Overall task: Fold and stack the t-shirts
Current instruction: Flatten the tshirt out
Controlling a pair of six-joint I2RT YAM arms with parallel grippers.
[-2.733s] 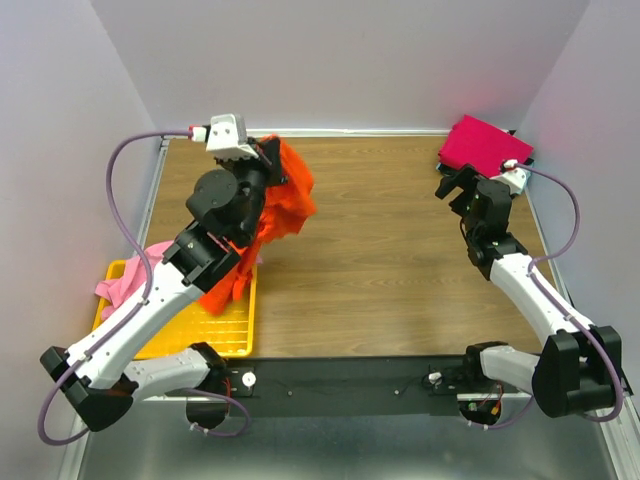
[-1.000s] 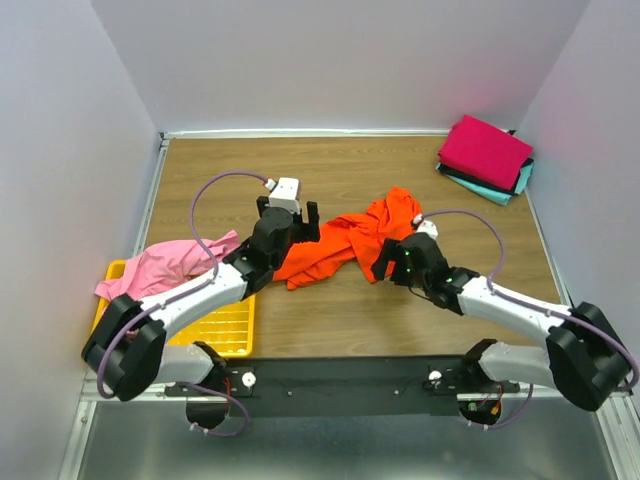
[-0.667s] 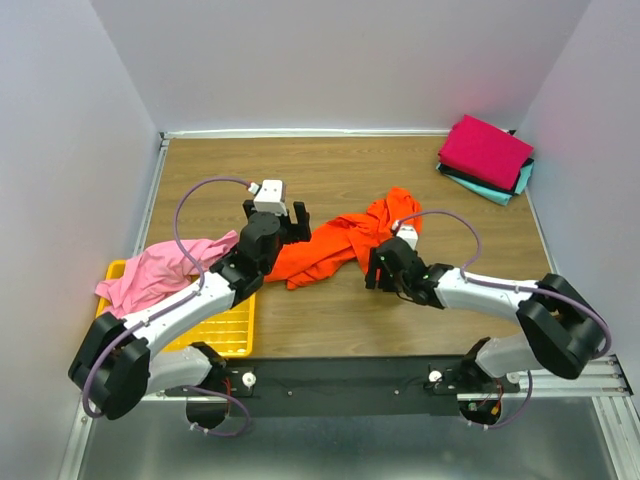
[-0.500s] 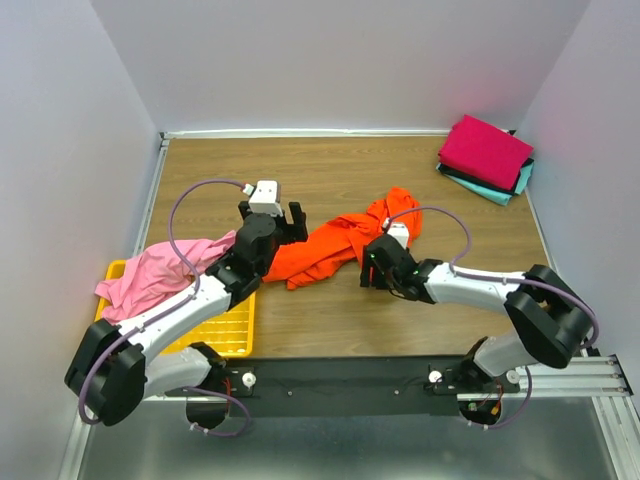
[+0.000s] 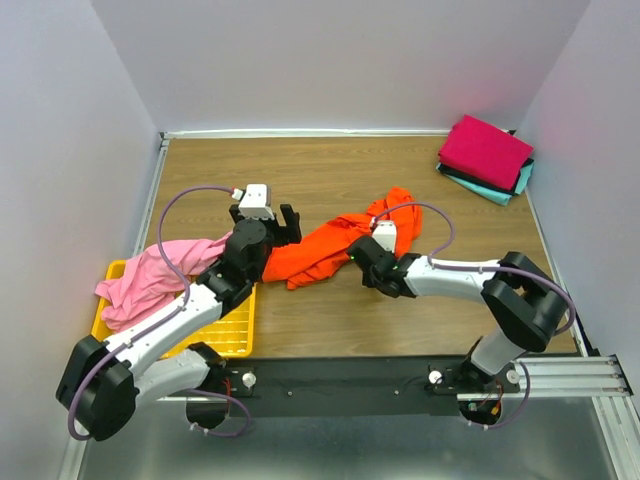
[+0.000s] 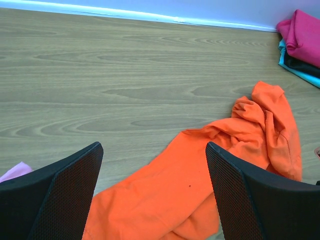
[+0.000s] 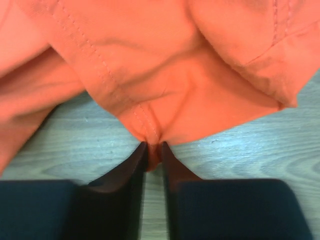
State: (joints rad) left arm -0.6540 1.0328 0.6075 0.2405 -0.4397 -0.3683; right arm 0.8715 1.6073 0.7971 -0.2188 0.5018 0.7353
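A crumpled orange t-shirt (image 5: pixel 330 245) lies mid-table. My right gripper (image 5: pixel 358 255) is low at its near edge, shut on a pinch of the stitched hem (image 7: pixel 150 131); in the right wrist view the gripper (image 7: pixel 153 147) has orange cloth between its tips. My left gripper (image 5: pixel 268 220) hovers open above the shirt's left end, its gripper (image 6: pixel 154 150) holding nothing over the orange cloth (image 6: pixel 200 190). A pink t-shirt (image 5: pixel 150 275) drapes over the tray. Folded magenta (image 5: pixel 485 150), dark (image 5: pixel 468 178) and teal (image 5: pixel 503 190) t-shirts are stacked at the far right corner.
A yellow mesh tray (image 5: pixel 225 330) sits at the near left under the pink shirt. The folded stack (image 6: pixel 302 35) lies beside the right wall. White walls enclose the wooden table (image 5: pixel 340 170) on three sides.
My right gripper came down from near the folded stack to the orange shirt's near edge and closed on its hem. My left arm came down and its gripper opened.
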